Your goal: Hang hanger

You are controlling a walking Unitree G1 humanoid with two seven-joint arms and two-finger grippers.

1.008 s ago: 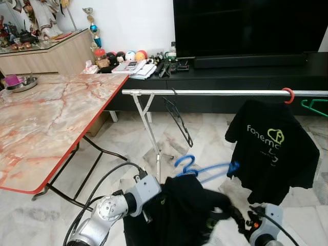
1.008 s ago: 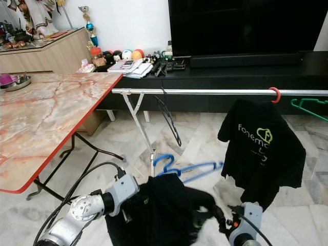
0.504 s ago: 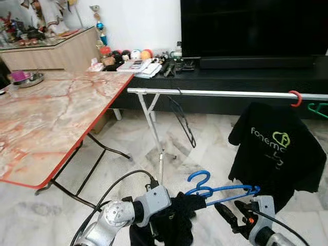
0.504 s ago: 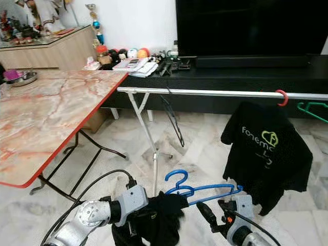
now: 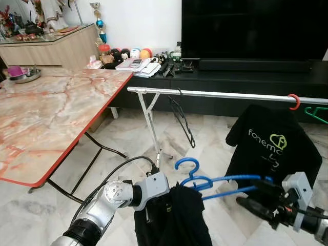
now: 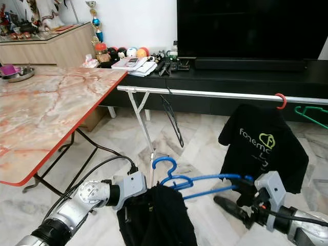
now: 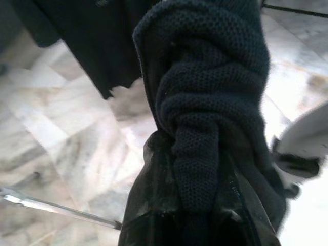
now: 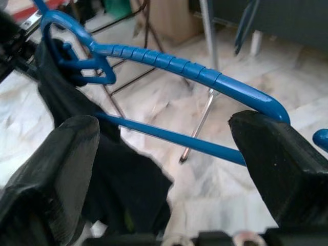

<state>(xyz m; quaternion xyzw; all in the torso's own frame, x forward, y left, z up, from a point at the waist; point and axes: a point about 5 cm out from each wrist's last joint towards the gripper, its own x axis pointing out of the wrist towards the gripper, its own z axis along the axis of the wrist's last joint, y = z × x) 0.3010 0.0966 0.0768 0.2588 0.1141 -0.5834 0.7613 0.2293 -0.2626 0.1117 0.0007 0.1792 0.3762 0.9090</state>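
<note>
Gripping a bunched black garment (image 5: pixel 171 218), the left gripper (image 5: pixel 154 205) held it low over the marble floor (image 5: pixel 128 138), below the steel rail (image 5: pixel 215 94). A blue hanger (image 5: pixel 215 182) was threaded into the garment's top, its far end between the right gripper's (image 6: pixel 241 202) spread fingers (image 8: pixel 279 164), which were not clenched. A black T-shirt (image 5: pixel 271 148) hung on the rail from a red hook (image 5: pixel 293 100).

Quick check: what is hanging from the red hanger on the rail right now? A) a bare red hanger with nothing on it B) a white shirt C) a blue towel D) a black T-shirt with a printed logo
D: the red hanger on the metal rail carries a black T-shirt with a light printed logo.
</note>
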